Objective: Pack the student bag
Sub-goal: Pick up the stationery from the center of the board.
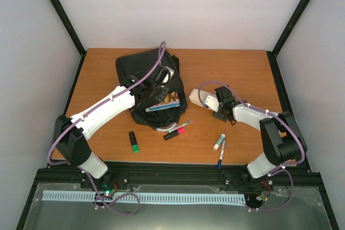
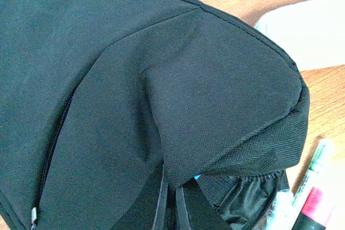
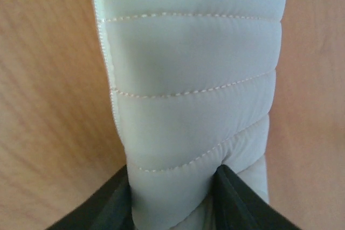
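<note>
The right gripper (image 3: 173, 192) was closing on the white pencil pouch (image 1: 198, 98) just right of the student bag (image 1: 137, 68), likely bound next for its open mouth; the left gripper (image 1: 156, 82) hovered there, grip unclear.

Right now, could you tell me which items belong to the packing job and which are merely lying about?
In the job: student bag; pencil pouch, right end effector closing on it.
Lying loose, untouched: green highlighter; red marker; white marker; blue pen.

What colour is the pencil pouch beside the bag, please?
White, with quilted stitching; the pencil pouch shows best in the right wrist view.
</note>
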Robot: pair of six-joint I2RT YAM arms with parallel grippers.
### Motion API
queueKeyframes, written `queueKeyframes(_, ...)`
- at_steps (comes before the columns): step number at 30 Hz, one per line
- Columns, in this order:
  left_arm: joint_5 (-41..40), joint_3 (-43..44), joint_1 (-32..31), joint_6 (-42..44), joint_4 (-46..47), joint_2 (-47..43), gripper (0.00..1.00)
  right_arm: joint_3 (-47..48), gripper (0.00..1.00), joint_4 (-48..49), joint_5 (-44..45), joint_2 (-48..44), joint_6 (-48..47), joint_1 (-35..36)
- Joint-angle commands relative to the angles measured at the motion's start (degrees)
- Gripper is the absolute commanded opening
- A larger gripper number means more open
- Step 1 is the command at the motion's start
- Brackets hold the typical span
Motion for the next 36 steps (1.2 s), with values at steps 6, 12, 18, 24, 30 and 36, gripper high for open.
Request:
queueKeyframes(6,1.36,3.14,-0.03,-1.28,2.35,-1.56,0.01,8.33,0.23,-6.99,-5.14,0.23,3.87,-3.98)
queueKeyframes(12,1.56,3.19,-0.03,-1.28,2.26,-1.74,0.01,14.00,0.17,-21.96,-17.45,-2.57,6.77,-5.81)
queueKeyframes(18,1.44,3.16,-0.03,-1.21,2.14,-2.02,0.02,19.74,0.16,-38.17,-34.67,0.22,9.54,-9.41)
queueKeyframes(24,2.01,3.24,-0.03,-1.28,2.18,-1.73,0.01,18.84,0.16,-40.12,-41.52,5.48,11.46,-11.70)
queueKeyframes(30,2.15,3.19,-0.03,-1.37,2.18,-1.60,0.02,21.38,0.24,-39.02,-43.68,12.09,14.51,-15.22)
queueKeyframes(36,2.25,3.20,-0.02,-1.43,2.18,-1.56,0.02,21.92,0.51,-36.49,-42.41,12.61,14.64,-16.12)
